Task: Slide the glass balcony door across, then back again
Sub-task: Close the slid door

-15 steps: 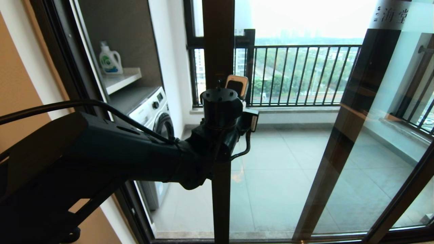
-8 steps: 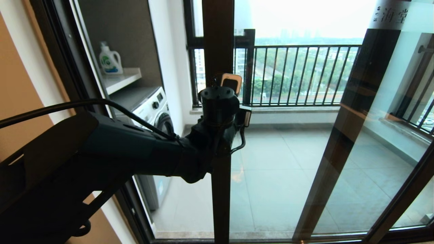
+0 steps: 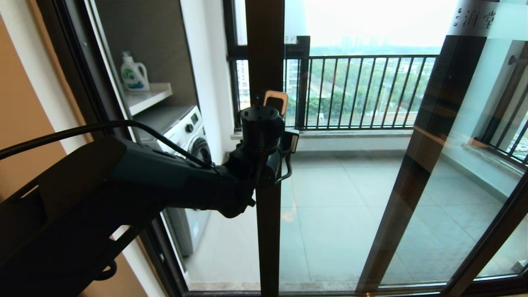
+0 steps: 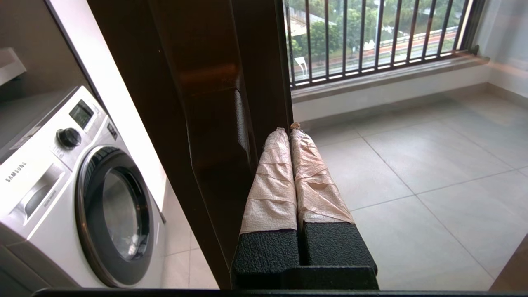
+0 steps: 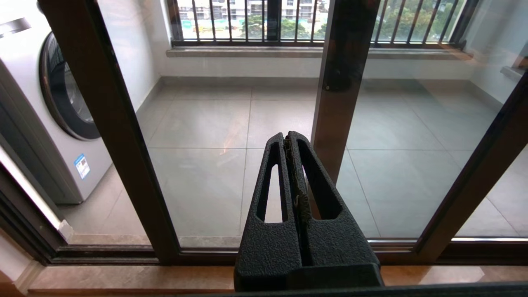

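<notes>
Left wrist view shows the left gripper (image 4: 290,134) with its tape-wrapped fingers pressed together, empty, just beside the upright dark brown metal stile of the tall glass balcony door (image 4: 214,123) – long axis vertical, stile on the washer side – while the right gripper (image 5: 291,142), likewise closed, hangs well back

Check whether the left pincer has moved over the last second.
Yes. The left pincer has shifted toward the robot's left, judged against the fixed balcony railing post in the head view.
</notes>
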Available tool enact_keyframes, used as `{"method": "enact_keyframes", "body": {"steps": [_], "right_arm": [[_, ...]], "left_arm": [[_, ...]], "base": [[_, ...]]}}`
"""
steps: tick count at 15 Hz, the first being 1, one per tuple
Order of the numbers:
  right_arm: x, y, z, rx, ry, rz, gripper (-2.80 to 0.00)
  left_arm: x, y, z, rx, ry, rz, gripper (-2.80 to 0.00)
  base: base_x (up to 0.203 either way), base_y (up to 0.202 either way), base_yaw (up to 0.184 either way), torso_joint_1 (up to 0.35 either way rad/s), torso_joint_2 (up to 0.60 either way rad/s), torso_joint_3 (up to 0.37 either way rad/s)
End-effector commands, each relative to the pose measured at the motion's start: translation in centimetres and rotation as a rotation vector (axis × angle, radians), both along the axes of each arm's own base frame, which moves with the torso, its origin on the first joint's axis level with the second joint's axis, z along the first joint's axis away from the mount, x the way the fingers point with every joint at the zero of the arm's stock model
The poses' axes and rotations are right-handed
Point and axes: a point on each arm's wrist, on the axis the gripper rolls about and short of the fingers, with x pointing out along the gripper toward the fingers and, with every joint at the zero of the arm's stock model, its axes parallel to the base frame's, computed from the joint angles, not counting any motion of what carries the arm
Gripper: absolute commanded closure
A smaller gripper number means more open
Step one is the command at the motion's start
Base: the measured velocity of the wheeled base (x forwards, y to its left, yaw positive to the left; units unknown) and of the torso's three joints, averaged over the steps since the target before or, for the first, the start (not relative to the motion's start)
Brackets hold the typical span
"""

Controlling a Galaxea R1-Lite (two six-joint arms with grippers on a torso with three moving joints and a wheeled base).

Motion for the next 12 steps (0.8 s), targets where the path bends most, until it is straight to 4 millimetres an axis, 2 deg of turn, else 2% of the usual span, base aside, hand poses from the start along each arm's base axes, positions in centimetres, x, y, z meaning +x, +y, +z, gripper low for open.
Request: {"method": "enact_keyframes", "body": {"steps": [1, 12], "right_arm": [[0.1, 0.0, -0.2, -0.001, 0.01, 0.001, 0.0], [0.1, 0.0, -0.2, -0.001, 0.01, 0.001, 0.0]], "left_arm": [[0.3, 0.4, -0.1, 0.002, 0.0, 0.019, 0.0], [1.8, 3.1, 0.4, 0.009, -0.005, 0.103, 0.0]], "base": [[0.0, 0.0, 0.0, 0.0, 0.0, 0.0], [0.0, 0.0, 0.0, 0.0, 0.0, 0.0]]}}
